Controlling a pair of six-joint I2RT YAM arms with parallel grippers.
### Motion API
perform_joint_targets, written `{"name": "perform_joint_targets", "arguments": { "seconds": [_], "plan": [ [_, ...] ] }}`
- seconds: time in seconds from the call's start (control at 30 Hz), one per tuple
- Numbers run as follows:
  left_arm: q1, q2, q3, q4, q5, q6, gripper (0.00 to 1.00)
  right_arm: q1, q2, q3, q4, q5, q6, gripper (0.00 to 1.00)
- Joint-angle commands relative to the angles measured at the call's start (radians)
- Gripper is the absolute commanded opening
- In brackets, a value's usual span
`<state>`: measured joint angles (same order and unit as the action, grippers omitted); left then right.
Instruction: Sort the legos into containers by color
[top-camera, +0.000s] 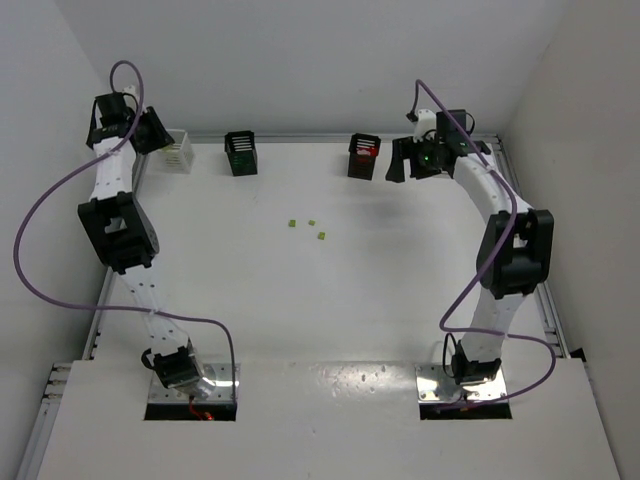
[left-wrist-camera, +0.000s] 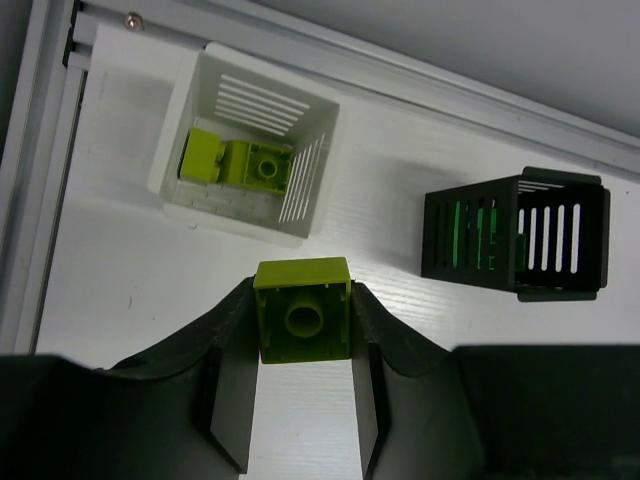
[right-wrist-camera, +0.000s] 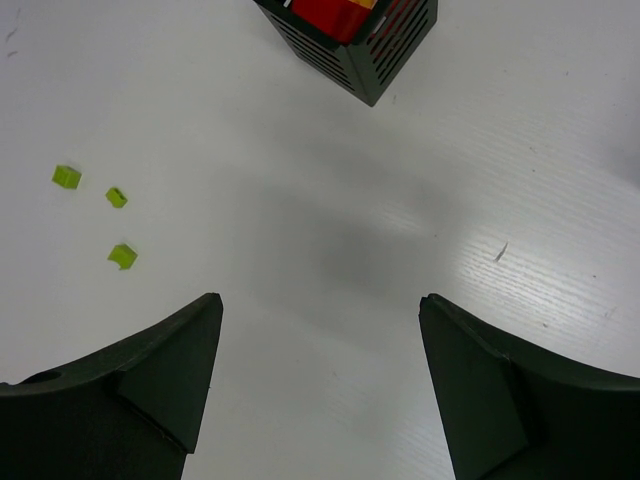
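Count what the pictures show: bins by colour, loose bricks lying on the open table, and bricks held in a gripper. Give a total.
Black bins: 2
White bins: 1
Loose yellow-green bricks on the table: 3
Yellow-green brick held in the left gripper: 1
Total: 7

White, black and yellow-green are the colours you mostly see.
Your dark, nearly black left gripper (left-wrist-camera: 302, 290) has a yellow-green brick (left-wrist-camera: 302, 322). The white bin (left-wrist-camera: 262, 100) has a pattern of thin slats and holds yellow-green bricks (left-wrist-camera: 238, 162). One black bin (left-wrist-camera: 437, 240), also slatted, shows green through its gaps; the other black bin (right-wrist-camera: 320, 48) shows red and a little yellow-orange. The loose bricks (right-wrist-camera: 122, 256) are yellow-green on the white table (right-wrist-camera: 300, 200), which has a faint grain. The cables (top-camera: 125, 64) are purple.
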<state>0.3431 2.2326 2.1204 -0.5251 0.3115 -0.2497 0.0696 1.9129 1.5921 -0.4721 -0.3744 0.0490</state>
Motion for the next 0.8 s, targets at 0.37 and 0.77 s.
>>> {"name": "perform_joint_targets", "arguments": {
  "seconds": [0.37,0.77],
  "plan": [
    [0.013,0.084,0.133,0.152,-0.02,-0.022,0.3,0.01,0.026,0.072,0.029,0.025,0.003,0.8],
    [0.013,0.13,0.188,0.183,-0.048,-0.022,0.65,0.019,0.035,0.072,0.02,0.052,-0.006,0.8]
  ]
}}
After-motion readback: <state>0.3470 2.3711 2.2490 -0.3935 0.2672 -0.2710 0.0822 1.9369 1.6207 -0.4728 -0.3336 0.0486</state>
